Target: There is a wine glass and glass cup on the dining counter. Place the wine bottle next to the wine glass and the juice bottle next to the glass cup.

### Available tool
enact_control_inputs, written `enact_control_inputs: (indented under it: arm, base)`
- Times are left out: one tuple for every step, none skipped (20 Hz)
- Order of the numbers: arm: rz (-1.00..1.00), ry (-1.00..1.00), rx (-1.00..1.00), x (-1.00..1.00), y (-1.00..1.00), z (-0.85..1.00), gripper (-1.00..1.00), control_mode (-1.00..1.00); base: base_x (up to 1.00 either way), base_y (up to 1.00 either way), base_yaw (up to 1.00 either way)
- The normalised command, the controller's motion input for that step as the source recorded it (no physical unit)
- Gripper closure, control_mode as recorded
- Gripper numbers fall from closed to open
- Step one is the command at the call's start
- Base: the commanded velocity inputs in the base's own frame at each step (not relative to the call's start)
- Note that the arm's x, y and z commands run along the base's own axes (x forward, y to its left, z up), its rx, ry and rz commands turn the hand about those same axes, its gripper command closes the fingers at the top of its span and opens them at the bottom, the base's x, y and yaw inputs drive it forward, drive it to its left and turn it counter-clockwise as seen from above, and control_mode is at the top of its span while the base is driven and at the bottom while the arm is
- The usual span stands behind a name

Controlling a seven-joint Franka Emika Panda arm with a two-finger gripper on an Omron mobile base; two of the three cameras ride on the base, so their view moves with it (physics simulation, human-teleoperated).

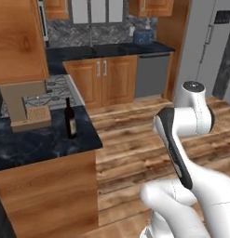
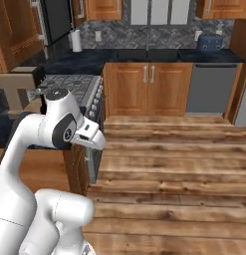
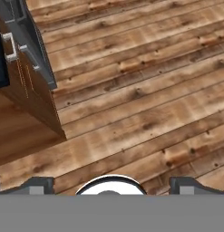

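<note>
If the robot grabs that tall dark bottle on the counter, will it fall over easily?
Probably fairly easily. The wine bottle is tall and slim on a small base, so a push up high could tip it. It stands near the counter's edge, so a fall might go over the side. It looks like smooth glass, likely slippery and breakable, so gripping low on the body seems safer.

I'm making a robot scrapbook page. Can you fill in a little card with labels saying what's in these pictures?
Place: kitchen with a wooden floor
Wine bottle: upright on the dark counter, near its edge
Beside it: wooden block on the same counter
Robot arm: folded up, away from the bottle
Gripper: jaws wide open, holding nothing, aimed at the floor
Bottle moved yet: no
</note>
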Motion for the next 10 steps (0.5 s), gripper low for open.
enact_control_inputs:
  arm:
    - [0.0,0.0,0.0,0.0,0.0,0.0,-1.0,1.0]
    - [0.0,0.0,0.0,0.0,0.0,0.0,-1.0,1.0]
    - [0.0,0.0,0.0,0.0,0.0,0.0,-1.0,1.0]
    - [0.0,0.0,0.0,0.0,0.0,0.0,-1.0,1.0]
    - [0.0,0.0,0.0,0.0,0.0,0.0,-1.0,1.0]
    - [0.0,0.0,0.0,0.0,0.0,0.0,-1.0,1.0]
    - [0.0,0.0,0.0,0.0,0.0,0.0,-1.0,1.0]
    - [0.0,0.0,0.0,0.0,0.0,0.0,-1.0,1.0]
    - [0.0,0.0,0.0,0.0,0.0,0.0,-1.0,1.0]
    - [0.0,0.0,0.0,0.0,0.0,0.0,-1.0,1.0]
  base:
    - [0.77,-0.32,0.12]
    - [0.76,-0.33,0.12]
    - [0.76,-0.33,0.11]
    - [0.75,-0.33,0.11]
    - [0.74,-0.33,0.11]
    - [0.73,-0.34,0.11]
    - [0.72,-0.35,0.12]
    - [0.71,-0.34,0.13]
    - [0.71,-0.33,0.13]
    - [0.7,-0.33,0.15]
